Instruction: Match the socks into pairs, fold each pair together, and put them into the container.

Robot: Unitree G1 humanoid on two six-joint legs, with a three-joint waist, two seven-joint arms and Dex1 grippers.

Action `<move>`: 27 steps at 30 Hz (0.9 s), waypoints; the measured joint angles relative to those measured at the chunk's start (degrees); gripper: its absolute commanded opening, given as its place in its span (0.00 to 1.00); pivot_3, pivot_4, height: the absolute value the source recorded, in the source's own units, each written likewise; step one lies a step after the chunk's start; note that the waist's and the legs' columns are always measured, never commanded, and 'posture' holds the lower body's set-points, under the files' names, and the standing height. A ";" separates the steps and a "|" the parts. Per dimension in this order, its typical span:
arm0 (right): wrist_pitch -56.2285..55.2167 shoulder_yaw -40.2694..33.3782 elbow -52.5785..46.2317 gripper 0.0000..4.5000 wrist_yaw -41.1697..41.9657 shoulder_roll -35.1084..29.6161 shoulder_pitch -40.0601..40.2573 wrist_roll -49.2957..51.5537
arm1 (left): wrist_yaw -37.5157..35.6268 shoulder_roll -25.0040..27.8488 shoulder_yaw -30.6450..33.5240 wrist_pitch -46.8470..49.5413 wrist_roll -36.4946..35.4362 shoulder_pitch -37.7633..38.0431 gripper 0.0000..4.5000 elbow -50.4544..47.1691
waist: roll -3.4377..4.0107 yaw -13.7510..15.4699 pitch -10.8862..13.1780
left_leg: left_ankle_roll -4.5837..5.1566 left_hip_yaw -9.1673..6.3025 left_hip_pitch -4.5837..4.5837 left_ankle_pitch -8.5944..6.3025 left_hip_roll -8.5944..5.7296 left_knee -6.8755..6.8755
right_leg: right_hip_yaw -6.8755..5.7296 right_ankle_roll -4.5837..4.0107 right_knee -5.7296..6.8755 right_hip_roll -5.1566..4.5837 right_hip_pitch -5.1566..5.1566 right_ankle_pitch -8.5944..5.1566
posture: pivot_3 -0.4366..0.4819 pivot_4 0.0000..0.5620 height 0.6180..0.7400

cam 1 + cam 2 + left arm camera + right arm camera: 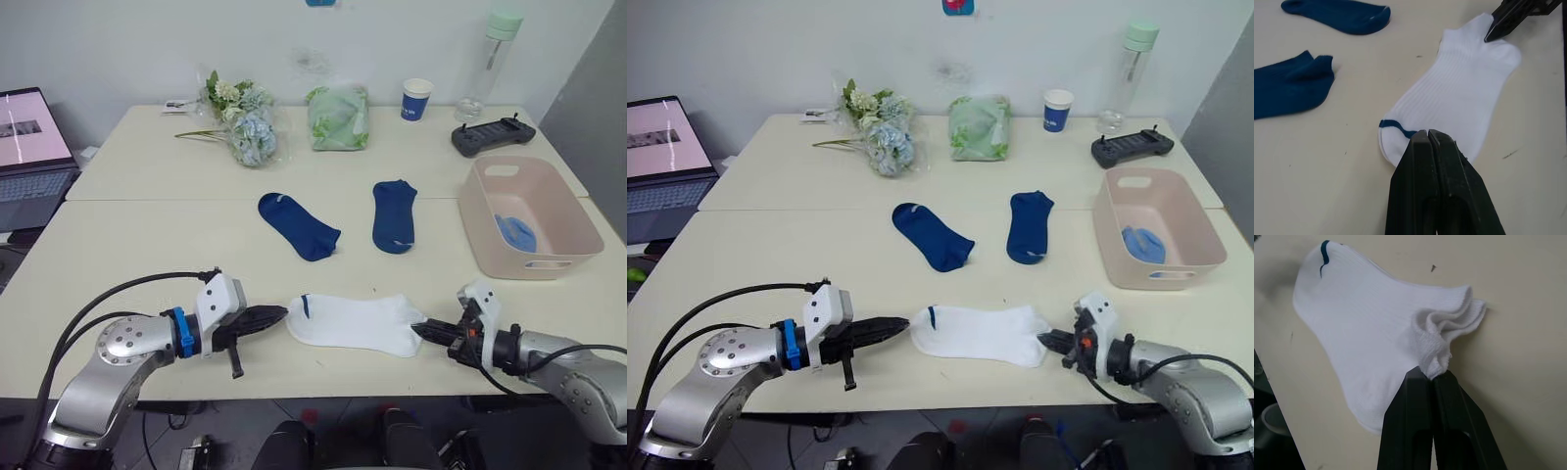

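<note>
Near the front edge of the tabletop: white pair [358, 321] lies flat, the two white socks stacked one on the other, dark trim mark at its left end, cuffs at its right end.
Left gripper [277, 316]: level with the tabletop [127, 245], pointing right; fingers pressed together, their tips at the left end of the white pair; the left wrist view shows the tips over the sock edge beside the dark trim, and I cannot tell whether any fabric is caught between them.
Right gripper [1431, 377]: pointing left from the right side; fingers clenched on the cuff of the white pair, where the fabric bunches up into ruffled folds at the tips.
Navy socks: two lie apart at mid-table, behind the white pair; left navy sock [297, 224] is angled, right navy sock [394, 214] runs nearly straight front to back.
Container [563, 211]: pale pink tub by the right edge of the tabletop, upright, well apart from the white pair.
Light blue pair [515, 232]: folded bundle inside the container, on its floor.
Back edge: flower bunch [245, 122], pale green cloth bundle [338, 117], blue paper cup [415, 99], clear bottle [490, 61] and black controller [493, 135].
Left side: open laptop [31, 157] beyond the tabletop's left edge.
</note>
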 measured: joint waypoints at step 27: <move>-2.74 2.43 7.67 0.01 9.81 -0.92 -10.26 0.40 | -3.16 -18.35 -27.81 -17.13 22.65 -27.61 0.00 32.62 | -0.02 0.06 -0.05 | -0.02 -0.02 -0.02 0.02 -0.02 0.07 | 0.01 0.00 0.02 -0.01 -0.01 0.01 | 0.48 0.27 1.00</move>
